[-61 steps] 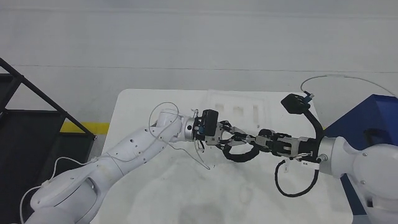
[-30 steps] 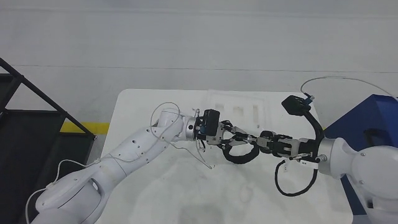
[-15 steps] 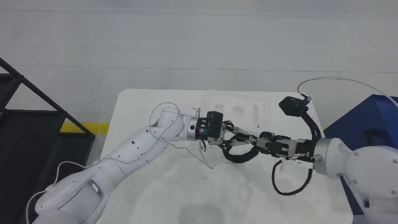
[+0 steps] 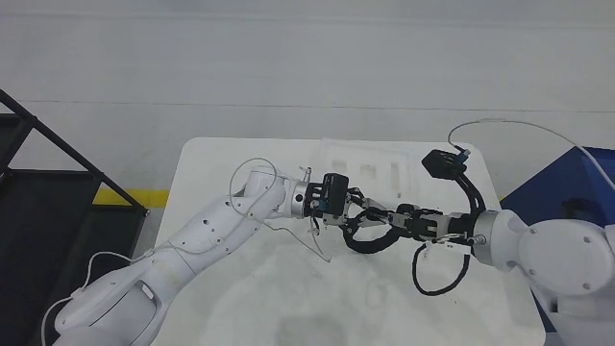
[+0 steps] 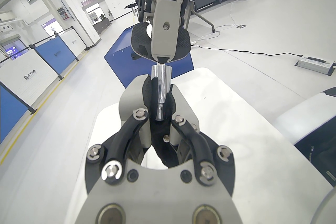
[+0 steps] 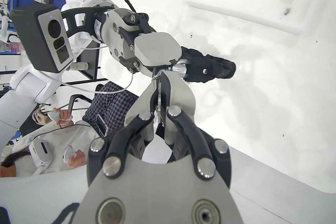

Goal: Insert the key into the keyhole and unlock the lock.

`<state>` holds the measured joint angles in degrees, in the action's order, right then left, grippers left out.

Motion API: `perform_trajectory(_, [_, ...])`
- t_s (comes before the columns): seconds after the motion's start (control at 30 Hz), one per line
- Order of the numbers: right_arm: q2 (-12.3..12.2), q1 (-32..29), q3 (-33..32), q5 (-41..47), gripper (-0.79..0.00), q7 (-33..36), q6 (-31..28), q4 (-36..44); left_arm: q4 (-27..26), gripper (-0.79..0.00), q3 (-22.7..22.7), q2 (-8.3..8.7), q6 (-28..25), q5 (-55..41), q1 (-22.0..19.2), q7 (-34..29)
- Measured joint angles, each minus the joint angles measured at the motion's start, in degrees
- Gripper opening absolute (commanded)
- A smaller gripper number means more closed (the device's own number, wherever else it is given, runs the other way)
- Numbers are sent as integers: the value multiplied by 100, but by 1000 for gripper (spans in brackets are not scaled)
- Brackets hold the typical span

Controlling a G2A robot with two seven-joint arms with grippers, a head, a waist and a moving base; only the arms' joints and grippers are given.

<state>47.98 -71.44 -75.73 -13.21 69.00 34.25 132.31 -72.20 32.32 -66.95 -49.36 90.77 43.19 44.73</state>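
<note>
The left hand (image 5: 160, 96) clamps the lock (image 5: 162, 75) by its chrome barrel, above the surface (image 5: 236, 114). The right hand (image 6: 160, 89) pinches the key (image 6: 158, 100), its tip meeting the barrel's end. How deep it sits I cannot tell; the unlocking turn is, I judge, not yet made.

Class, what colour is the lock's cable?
The cable is black; the right wrist view shows it best.

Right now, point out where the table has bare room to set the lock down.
Bare: the near stretch of the table, between the joined arms and the front edge, and the far left corner beside the foam tray. Crowded: over the centre, where the left end effector with the lock meets the right end effector holding the key.
</note>
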Motion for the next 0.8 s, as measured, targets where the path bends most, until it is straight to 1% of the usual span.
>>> perform_trajectory(0.23, [-27, 130, 57, -43, 0, 159, -423, -18, 118, -785, 41, -35, -218, -204, 36, -68])
perform_trajectory(0.33, [-58, 183, 36, -233, 0, 266, -794, 40, 177, -785, 67, -49, -431, -378, 40, -134])
perform_trajectory(0.37, [-68, 199, 36, -296, 0, 308, -981, 70, 193, -785, 71, -53, -546, -450, 37, -158])
perform_trajectory(0.43, [-99, 250, 8, -336, 0, 417, -1557, 102, 225, -785, 69, -57, -832, -633, 9, -245])
perform_trajectory(0.5, [-145, 278, 4, -673, 0, 669, -2155, 210, 235, -785, 4, -44, -878, -841, -19, -408])
perform_trajectory(0.57, [-165, 304, -1, -910, 0, 767, -2611, 239, 228, -785, -104, -12, -868, -1097, -69, -556])
perform_trajectory(0.6, [-174, 320, -6, -960, 0, 783, -2903, 238, 223, -785, -201, 21, -864, -1294, -123, -685])
perform_trajectory(0.7, [-192, 295, -11, -946, 0, 749, -3514, 233, 182, -785, -495, 134, -864, -1894, -314, -1089])
perform_trajectory(0.8, [-204, 240, 12, -702, 0, 736, -4076, 233, 73, -785, -828, 275, -864, -2599, -575, -1587])
